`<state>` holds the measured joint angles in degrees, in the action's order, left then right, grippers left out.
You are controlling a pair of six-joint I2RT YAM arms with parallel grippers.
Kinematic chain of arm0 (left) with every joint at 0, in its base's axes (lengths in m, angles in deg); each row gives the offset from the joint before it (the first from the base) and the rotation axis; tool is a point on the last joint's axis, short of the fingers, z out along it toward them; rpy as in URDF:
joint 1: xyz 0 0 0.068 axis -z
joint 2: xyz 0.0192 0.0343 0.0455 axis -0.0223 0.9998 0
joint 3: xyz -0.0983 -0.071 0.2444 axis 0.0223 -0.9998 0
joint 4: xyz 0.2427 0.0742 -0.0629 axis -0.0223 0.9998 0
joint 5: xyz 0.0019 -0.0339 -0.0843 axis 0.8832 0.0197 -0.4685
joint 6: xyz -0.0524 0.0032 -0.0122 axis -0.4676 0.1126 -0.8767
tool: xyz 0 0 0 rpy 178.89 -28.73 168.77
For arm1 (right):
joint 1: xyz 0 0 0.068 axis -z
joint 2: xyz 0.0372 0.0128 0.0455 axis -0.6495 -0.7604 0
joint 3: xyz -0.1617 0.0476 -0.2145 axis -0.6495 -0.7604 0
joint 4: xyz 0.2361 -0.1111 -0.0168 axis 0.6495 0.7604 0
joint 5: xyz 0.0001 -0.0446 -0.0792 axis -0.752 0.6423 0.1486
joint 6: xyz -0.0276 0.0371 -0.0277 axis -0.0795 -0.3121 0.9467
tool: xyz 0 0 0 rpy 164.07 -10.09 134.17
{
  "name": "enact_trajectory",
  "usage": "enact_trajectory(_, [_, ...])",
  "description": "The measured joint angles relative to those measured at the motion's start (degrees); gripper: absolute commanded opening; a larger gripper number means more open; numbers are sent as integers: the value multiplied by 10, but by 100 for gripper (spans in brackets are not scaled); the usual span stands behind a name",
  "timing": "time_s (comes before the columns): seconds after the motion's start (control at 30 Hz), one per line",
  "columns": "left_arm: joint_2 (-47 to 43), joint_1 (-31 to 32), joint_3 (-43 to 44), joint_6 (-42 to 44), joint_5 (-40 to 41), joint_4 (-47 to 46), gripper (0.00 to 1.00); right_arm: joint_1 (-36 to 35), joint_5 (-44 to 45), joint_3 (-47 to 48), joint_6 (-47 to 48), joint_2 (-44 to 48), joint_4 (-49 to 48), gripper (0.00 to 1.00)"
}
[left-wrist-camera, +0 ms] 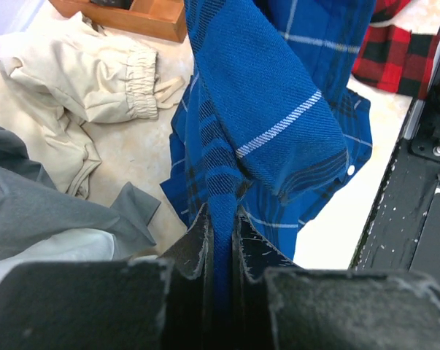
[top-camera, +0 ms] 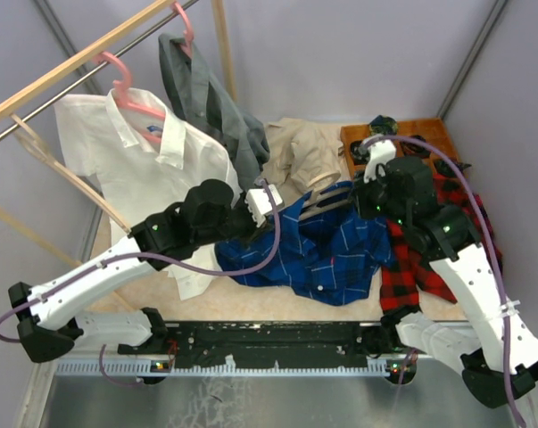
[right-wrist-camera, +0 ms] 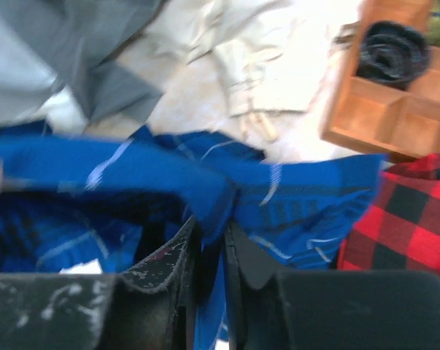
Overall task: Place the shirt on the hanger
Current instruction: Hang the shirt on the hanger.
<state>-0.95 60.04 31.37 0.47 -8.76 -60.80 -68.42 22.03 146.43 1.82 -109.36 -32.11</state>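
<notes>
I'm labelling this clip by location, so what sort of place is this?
Likely a robot test cell for laundry work: plain grey walls, a wooden clothes rail with a white shirt on a pink hanger, and a left hand and right hand gripping a blue shirt.

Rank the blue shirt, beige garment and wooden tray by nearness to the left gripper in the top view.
1. Blue shirt, clamped in the left gripper.
2. Beige garment, just behind it.
3. Wooden tray, back right.
</notes>
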Motion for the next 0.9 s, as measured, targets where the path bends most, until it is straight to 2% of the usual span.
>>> enact_trajectory(0.07, [-7, 0, -3, -12, 5, -12, 0, 0, -60, -19, 20, 15, 5, 28])
enact_trajectory(0.1, [-8, 0, -3, -13, 5, -14, 0, 0, -92, -30, 30, 25, 7, 34])
enact_trajectory(0.13, [-8, 0, -3, -16, 4, -17, 0, 0, -115, -41, 36, 35, 5, 45])
enact_trajectory(0.17, [-8, 0, -4, -18, 4, -21, 0, 0, -133, -50, 39, 49, 3, 49])
enact_trajectory(0.27, [-8, 0, -7, -25, 4, -25, 0, 0, -150, -70, 47, 113, -5, 52])
enact_trajectory(0.5, [-38, -1, -40, -16, -34, -36, 0, 0, -82, -70, 90, 255, -56, 63])
enact_trajectory(0.7, [-92, 0, -47, 16, -114, -16, 0, 0, -89, -64, 156, 267, -14, 71])
enact_trajectory(0.9, [-117, 0, -47, 54, -184, 41, 0, 0, -189, -3, 212, 267, 95, 74])
